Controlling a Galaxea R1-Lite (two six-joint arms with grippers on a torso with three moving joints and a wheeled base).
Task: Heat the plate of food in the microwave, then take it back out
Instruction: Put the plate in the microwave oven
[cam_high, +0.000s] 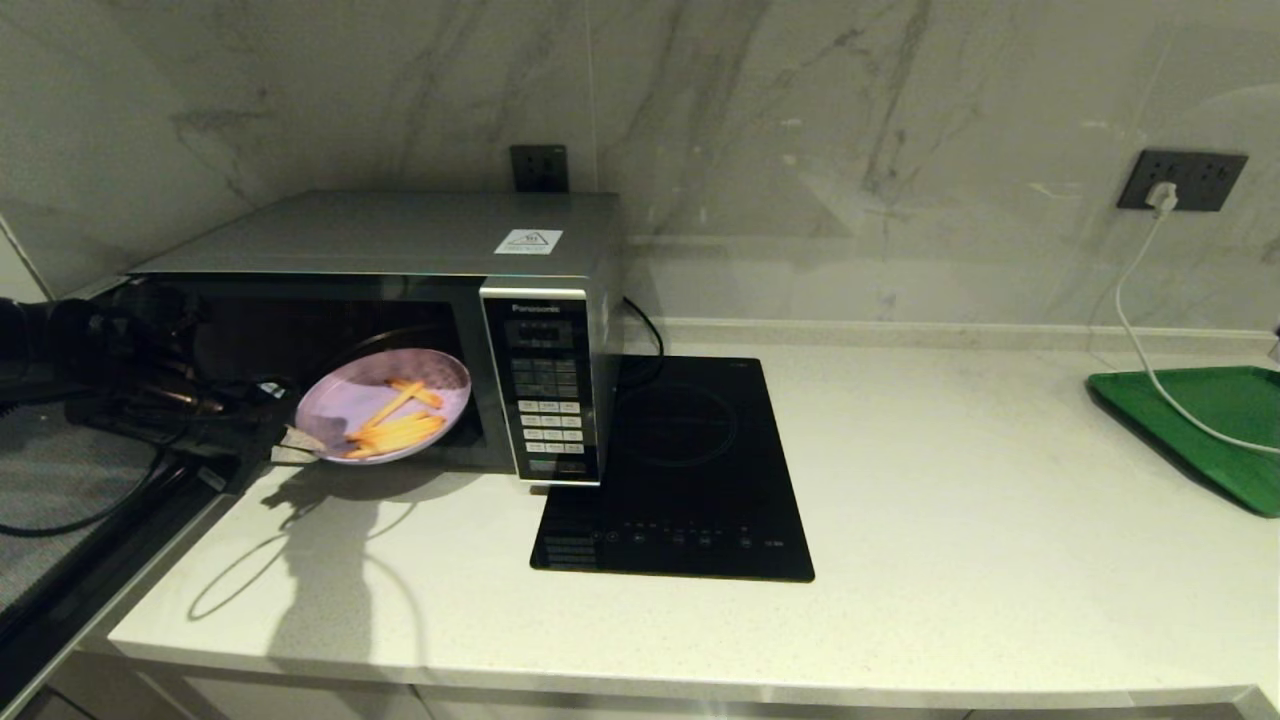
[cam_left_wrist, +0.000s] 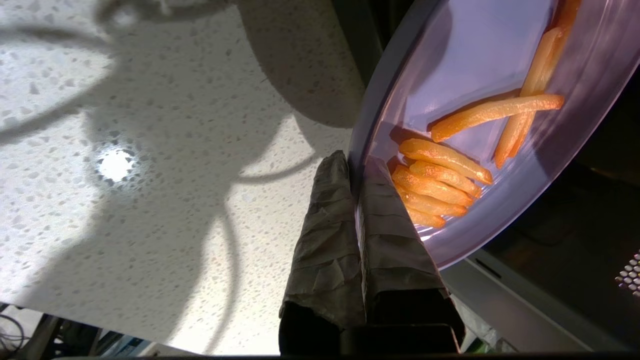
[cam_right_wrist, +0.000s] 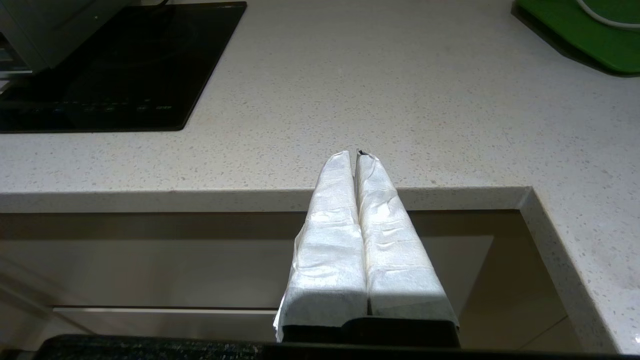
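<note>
At the far left of the head view, the left gripper (cam_high: 290, 440) is seen closed on the near-left rim of the plate of food (cam_high: 385, 405), its two wrapped fingers (cam_left_wrist: 330, 225) pinched together with the rim between them. One pale lilac plate is held, tilted, at the mouth of the microwave (cam_high: 400, 330), partly over the countertop (cam_high: 950, 500) edge of the opening; about seven orange-yellow fry sticks (cam_left_wrist: 440, 180) are counted on it, five bunched near the gripped rim and two lying crossed farther in. One microwave is present, its cavity standing open and dark, with one button panel (cam_high: 545, 400) on its right side and one white sticker (cam_high: 528, 241) on top. Just beside it, one flat black induction hob (cam_high: 680, 470) lies on the counter. Farther right, one green tray (cam_high: 1200, 425) is crossed by one white cable (cam_high: 1135, 320). The right gripper (cam_right_wrist: 357, 155) is held off the counter's front edge, its two fingers pressed together on nothing.
</note>
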